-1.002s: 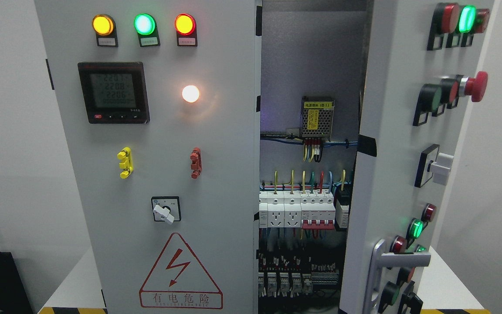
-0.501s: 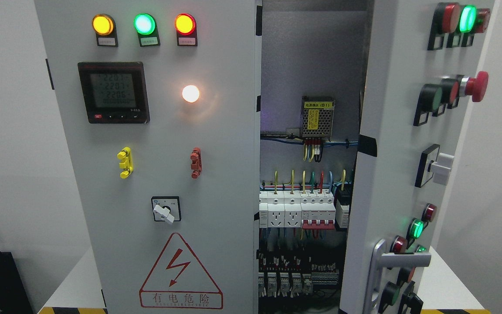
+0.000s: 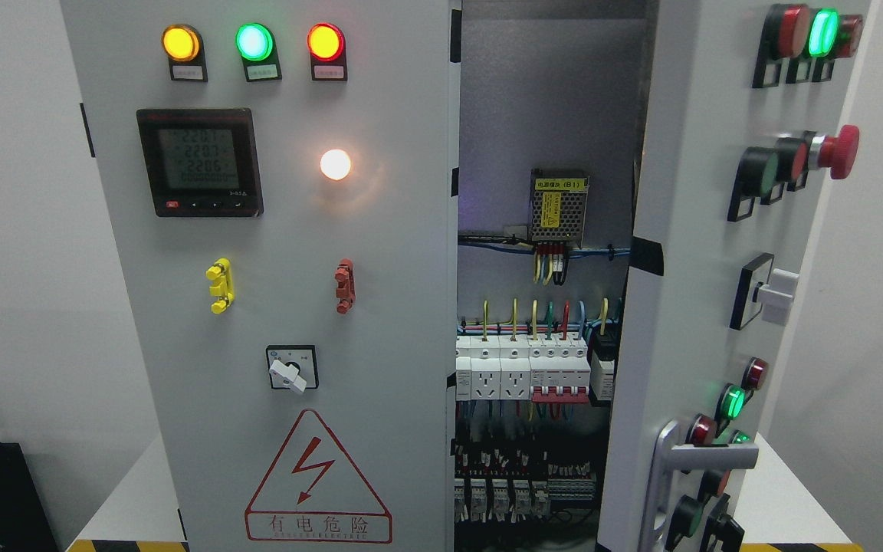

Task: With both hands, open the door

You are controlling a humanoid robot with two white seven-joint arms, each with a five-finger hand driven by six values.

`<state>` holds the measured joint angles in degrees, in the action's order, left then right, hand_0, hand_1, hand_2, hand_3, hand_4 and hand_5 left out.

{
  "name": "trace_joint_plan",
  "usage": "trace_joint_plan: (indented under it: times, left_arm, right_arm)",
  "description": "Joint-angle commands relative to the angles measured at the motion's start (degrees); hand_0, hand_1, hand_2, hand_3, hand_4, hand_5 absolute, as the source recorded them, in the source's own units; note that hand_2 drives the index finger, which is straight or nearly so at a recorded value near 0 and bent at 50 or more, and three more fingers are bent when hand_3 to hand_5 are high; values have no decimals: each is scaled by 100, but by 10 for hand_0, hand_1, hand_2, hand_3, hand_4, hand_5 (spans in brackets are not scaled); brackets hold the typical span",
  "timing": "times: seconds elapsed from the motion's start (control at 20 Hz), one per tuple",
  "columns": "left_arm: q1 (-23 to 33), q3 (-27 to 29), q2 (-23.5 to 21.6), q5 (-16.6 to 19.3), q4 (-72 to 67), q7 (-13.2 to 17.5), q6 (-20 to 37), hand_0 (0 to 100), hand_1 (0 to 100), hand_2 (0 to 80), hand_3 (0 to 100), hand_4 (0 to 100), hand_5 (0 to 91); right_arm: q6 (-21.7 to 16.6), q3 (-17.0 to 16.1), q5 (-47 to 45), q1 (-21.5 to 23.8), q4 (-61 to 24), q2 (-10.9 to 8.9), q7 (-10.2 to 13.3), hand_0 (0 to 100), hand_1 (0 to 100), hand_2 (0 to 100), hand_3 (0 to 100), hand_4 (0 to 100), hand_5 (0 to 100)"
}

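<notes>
Door on the right side of a grey electrical cabinet stands swung open toward the camera, hinged along its right edge. It is a tall, narrow panel with its long axis vertical, and its outer face now turns to the right, so it is seen at a steep angle. Its free edge sits just right of the exposed interior. On that face, from top to bottom, are red and green indicator lamps, a red mushroom emergency stop button, a white rotary switch, a lit green button, and a silver door handle near the bottom.

Inside the opening, a power supply module with a yellow label hangs on the back wall, above a row of white circuit breakers fed by coloured wires.

The left cabinet panel is closed and faces the camera. It carries amber, green and red lamps, a digital meter, a glowing white light, a yellow clip, a red clip, a selector switch and a red triangular electric hazard sign.

The cabinet rests on a white table with yellow and black striped tape along its front edge. Plain white walls stand behind it.

Neither robot hand is in the picture, so whether the fingers are spread or curled cannot be told.
</notes>
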<state>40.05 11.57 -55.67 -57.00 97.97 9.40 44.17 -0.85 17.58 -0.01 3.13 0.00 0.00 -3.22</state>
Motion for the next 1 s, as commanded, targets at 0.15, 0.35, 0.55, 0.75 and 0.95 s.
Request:
trace_joint_plan:
  times: [0.15, 0.35, 0.55, 0.75, 0.95]
  left_arm:
    - [-121, 452, -1823, -443, 267, 0, 2411, 0, 0, 0, 0, 0, 0]
    - [-94, 417, -2079, -645, 267, 0, 2552, 0, 0, 0, 0, 0, 0]
    - [-86, 408, -2158, -646, 267, 0, 2859, 0, 0, 0, 0, 0, 0]
    - [-33, 373, -2412, -654, 267, 0, 3325, 0, 0, 0, 0, 0, 0]
    - [-77, 381, -2712, -646, 267, 0, 3607, 0, 0, 0, 0, 0, 0]
  right_arm:
    - [5, -17, 133, -14, -114, -70, -3, 386, 0, 0, 0, 0, 0]
    - [5, -17, 125, -23, -62, -70, -3, 386, 0, 0, 0, 0, 0]
    - [5, -122, 133, -23, -70, -61, -3, 386, 0, 0, 0, 0, 0]
    - [5, -167, 159, -23, -70, -61, -3, 386, 0, 0, 0, 0, 0]
    - [5, -228, 160, -32, -62, -70, -3, 386, 0, 0, 0, 0, 0]
